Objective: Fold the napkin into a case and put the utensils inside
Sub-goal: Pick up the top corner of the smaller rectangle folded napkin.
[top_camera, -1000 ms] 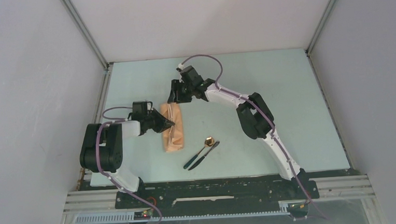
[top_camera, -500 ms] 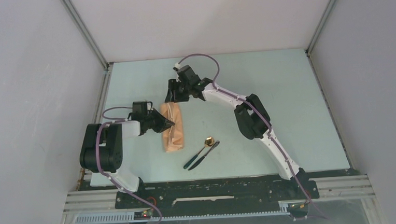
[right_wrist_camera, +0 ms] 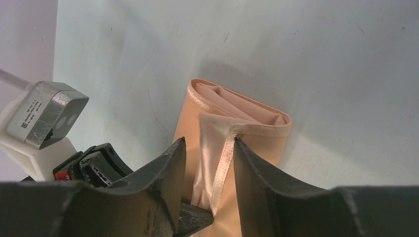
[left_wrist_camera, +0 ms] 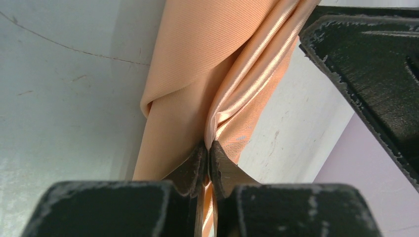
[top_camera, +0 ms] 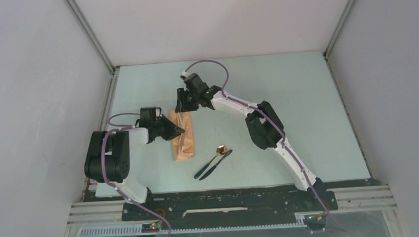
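Left wrist: left claw (left_wrist_camera: 207,153) clamped on napkin (left_wrist_camera: 197,64) fold; right claw (right_wrist_camera: 208,143) partly open, straddling its far end.

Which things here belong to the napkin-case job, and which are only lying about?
Job: folded peach-tan cloth napkin; gold-bowled spoon with dark handle; slim dark knife.
Not the job (surroundings): pale green table; grey enclosure walls.

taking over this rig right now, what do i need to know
left gripper: shut, pinching a fold of the napkin.
right gripper: open, fingers either side of the hemmed flap at the napkin's far end.
The napkin lies as a narrow folded strip on the table; spoon and knife lie loose to its right.
Done: most folding. Left: last folds, then slide both inside.
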Robot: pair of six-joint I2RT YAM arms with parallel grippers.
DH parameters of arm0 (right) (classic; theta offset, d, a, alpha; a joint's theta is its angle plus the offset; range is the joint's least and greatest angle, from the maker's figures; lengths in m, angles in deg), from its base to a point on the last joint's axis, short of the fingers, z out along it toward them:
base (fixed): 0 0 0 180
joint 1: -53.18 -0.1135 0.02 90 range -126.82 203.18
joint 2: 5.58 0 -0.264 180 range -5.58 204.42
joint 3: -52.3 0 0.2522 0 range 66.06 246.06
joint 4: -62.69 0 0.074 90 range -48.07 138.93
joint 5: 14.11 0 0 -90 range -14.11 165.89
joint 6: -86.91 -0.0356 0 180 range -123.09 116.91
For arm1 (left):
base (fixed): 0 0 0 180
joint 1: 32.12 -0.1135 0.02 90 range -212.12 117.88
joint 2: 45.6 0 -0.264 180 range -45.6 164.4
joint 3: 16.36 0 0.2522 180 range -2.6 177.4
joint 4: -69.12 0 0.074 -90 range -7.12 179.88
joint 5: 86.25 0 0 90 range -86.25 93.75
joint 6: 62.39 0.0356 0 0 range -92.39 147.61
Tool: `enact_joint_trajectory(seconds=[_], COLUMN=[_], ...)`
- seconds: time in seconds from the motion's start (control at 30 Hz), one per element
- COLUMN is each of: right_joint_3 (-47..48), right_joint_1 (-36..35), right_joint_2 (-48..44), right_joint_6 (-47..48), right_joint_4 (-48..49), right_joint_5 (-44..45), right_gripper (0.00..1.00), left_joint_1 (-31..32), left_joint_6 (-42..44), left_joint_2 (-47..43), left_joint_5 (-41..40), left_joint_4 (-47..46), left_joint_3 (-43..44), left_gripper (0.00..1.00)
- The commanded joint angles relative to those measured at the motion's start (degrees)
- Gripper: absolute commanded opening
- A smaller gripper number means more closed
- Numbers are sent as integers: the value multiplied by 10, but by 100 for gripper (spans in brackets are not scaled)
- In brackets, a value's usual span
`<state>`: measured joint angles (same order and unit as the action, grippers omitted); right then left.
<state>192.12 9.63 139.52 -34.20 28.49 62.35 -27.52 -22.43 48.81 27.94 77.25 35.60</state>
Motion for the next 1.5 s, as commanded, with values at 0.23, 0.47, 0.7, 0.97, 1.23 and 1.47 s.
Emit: enact_joint_trajectory(seconds=[0.23, 0.47, 0.7, 0.97, 1.23, 1.47], right_joint_3=[23, 41, 46, 31, -11, -11], right_joint_1=[-13, -20, -17, -9, -1, 0], right_joint_2=[10, 35, 36, 13, -13, -17], right_joint_6=[23, 20, 22, 22, 4, -1], right_joint_4=[-33, -20, -2, 22, 61, 62], right_joint_5=[70, 51, 36, 7, -22, -27], right_gripper=[58, 51, 37, 12, 0, 0], left_joint_1=[-2, -2, -3, -3, -3, -3], left_joint_6=[7, 5, 6, 7, 19, 16], left_joint_2=[-15, -12, -11, -20, -97, -55], left_joint_5=[-21, -17, -18, -21, -39, -16], left_joint_4=[13, 8, 7, 7, 51, 51], left_joint_3=[-18, -21, -22, -26, -15, 7], left_gripper=[10, 10, 10, 12, 30, 37])
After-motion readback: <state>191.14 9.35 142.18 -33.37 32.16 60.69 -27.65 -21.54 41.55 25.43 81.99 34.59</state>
